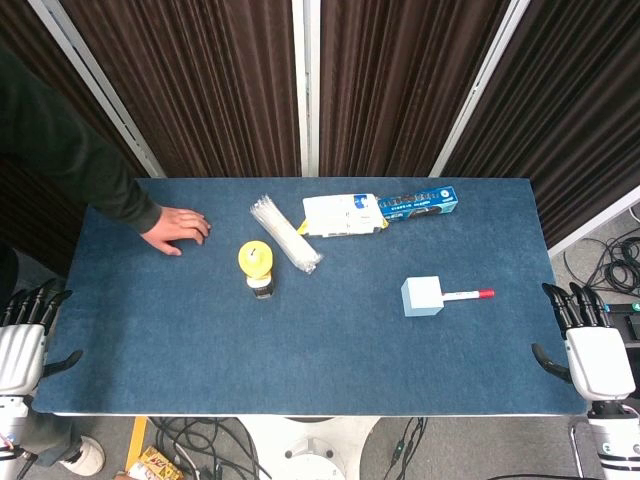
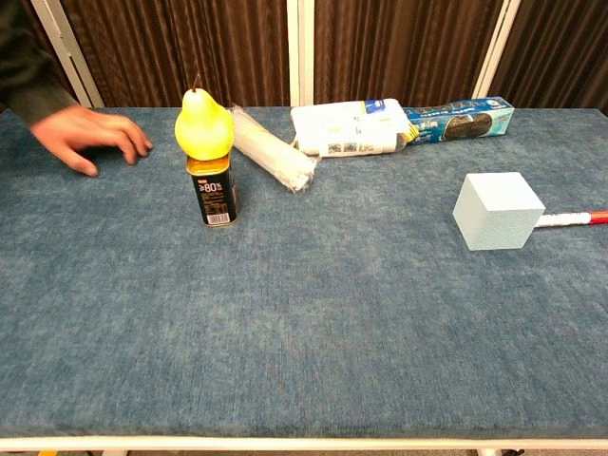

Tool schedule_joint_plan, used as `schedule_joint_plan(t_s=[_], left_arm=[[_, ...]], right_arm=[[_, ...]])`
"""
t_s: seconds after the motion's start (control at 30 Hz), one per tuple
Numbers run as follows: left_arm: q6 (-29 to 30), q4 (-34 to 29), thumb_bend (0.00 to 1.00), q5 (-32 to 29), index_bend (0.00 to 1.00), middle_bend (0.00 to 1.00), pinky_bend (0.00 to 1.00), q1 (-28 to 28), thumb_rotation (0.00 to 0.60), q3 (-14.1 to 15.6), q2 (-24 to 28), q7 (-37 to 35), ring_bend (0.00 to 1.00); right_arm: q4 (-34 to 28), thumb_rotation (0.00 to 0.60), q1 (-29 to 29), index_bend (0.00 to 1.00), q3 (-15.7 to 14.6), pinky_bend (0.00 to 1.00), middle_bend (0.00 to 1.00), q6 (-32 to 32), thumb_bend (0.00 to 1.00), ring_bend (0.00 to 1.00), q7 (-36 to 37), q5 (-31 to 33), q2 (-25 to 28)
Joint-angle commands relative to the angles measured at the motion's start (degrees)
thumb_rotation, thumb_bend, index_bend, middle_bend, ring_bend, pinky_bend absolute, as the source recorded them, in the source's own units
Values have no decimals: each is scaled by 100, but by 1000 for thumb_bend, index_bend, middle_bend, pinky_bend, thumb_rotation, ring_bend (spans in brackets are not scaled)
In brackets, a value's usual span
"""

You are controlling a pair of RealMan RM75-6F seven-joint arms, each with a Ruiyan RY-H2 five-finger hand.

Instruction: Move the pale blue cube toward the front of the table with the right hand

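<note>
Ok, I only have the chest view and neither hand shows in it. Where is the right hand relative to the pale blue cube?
Observer: The right hand is off the table's right front corner, right of the pale blue cube and nearer the robot, holding nothing.
Operator: And the other one?
Observer: The left hand is off the left front corner, also empty.
Operator: Anything between the right hand and the cube?
Observer: Only the white pen with a red cap, lying at the cube's right side, cap toward the right edge.
</note>
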Motion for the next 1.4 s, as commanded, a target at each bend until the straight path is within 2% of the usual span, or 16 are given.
schedule_joint_plan(t_s=[0.03, 0.63, 0.77, 0.97, 1.03, 1.2, 1.4], left_arm=[[0, 0, 51, 0, 219, 155, 97, 0, 600, 0, 0, 0, 123], [0, 0, 50, 0, 219, 155, 97, 0, 600, 0, 0, 0, 123], [0, 0, 51, 0, 219, 155, 97, 0, 600, 0, 0, 0, 123], [0, 0, 51, 0, 219, 155, 97, 0, 600, 0, 0, 0, 123], [0, 0, 51, 0, 219, 155, 97, 0, 600, 0, 0, 0, 123], [0, 0, 50, 0, 219, 155, 97, 0, 600, 0, 0, 0, 123], [0, 0, 51, 0, 219, 155, 97, 0, 600, 0, 0, 0, 123]], right_arm=[[6, 600, 9, 46, -2, 0, 125, -19, 176, 0, 3, 6, -5], [84, 600, -20, 46, -12, 0, 126, 30, 176, 0, 98, 1, 0], [145, 600, 71, 78, 52, 0, 162, -154, 176, 0, 37, 163, -4], [578, 600, 678, 216, 340, 0, 289, -1174, 179, 0, -167, 762, -181], [875, 600, 1015, 257, 438, 0, 318, -1697, 181, 0, -361, 1000, -375], [1576, 600, 1651, 286, 539, 7, 327, -2661, 181, 0, -726, 1408, -914], [2527, 600, 2162, 339, 533, 8, 336, -3270, 181, 0, -978, 1620, -1695]])
